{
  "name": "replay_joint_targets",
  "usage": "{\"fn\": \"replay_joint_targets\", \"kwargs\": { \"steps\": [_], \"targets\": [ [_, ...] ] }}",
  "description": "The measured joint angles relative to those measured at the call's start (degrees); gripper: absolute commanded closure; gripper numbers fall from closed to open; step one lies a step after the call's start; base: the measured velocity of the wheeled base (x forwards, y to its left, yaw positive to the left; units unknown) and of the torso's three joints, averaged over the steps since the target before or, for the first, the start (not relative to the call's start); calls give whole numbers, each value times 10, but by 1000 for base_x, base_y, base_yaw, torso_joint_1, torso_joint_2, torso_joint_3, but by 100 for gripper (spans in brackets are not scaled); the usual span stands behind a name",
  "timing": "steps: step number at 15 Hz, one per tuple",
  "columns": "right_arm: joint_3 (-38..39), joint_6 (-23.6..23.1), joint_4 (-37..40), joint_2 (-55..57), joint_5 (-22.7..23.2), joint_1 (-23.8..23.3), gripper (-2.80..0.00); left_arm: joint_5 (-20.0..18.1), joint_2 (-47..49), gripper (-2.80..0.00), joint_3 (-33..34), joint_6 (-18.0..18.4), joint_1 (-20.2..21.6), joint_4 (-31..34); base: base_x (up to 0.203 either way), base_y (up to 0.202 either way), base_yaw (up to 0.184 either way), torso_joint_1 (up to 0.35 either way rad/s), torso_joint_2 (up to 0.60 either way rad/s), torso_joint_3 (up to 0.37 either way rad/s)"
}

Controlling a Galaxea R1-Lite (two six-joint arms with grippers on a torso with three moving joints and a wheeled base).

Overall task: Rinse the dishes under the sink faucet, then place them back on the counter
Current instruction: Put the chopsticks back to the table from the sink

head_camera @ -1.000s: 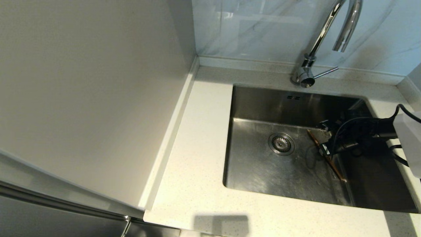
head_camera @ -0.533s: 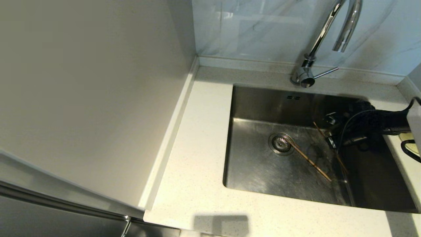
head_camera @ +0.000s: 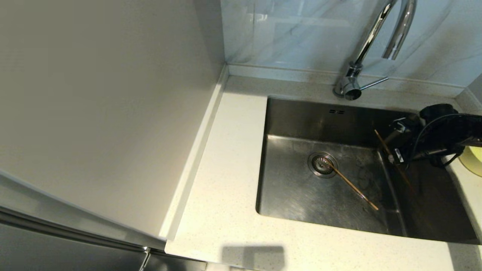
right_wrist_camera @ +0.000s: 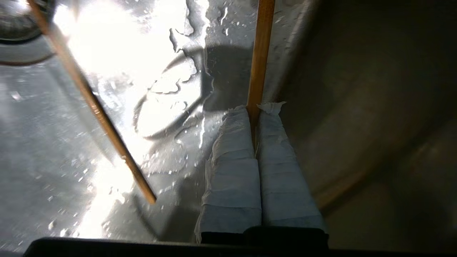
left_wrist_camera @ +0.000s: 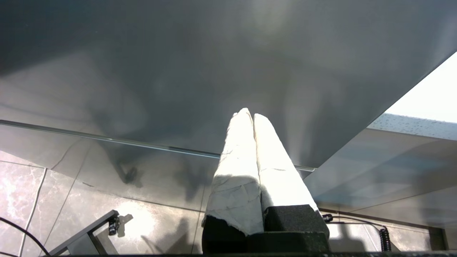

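One chopstick (head_camera: 350, 183) lay loose on the wet floor of the sink (head_camera: 297, 195), one tip resting on the drain strainer (head_camera: 322, 164). The other chopstick (right_wrist_camera: 259, 57) was pinched between the pressed-together fingers of the right pincer (right_wrist_camera: 254, 109), which hung over the sink's right side, arm reaching in from the right. Yellow bowl (head_camera: 472, 160) sat on the table (head_camera: 226, 180) at the far right. Faucet (head_camera: 372, 41) stood behind the basin. Left pincer (left_wrist_camera: 250, 116) was parked down off the table, fingers pressed together around nothing.
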Motion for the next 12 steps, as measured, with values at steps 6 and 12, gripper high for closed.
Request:
{"fn": "replay_joint_targets", "kwargs": {
  "steps": [6, 12],
  "targets": [
    [112, 7, -1, -155, 24, -24, 0, 0, 0, 0, 0, 0, 0, 0, 0, 0, 0, 0, 0, 0],
    [150, 45, 0, -295, 41, -31, 0, 0, 0, 0, 0, 0, 0, 0, 0, 0, 0, 0, 0, 0]
  ]
}}
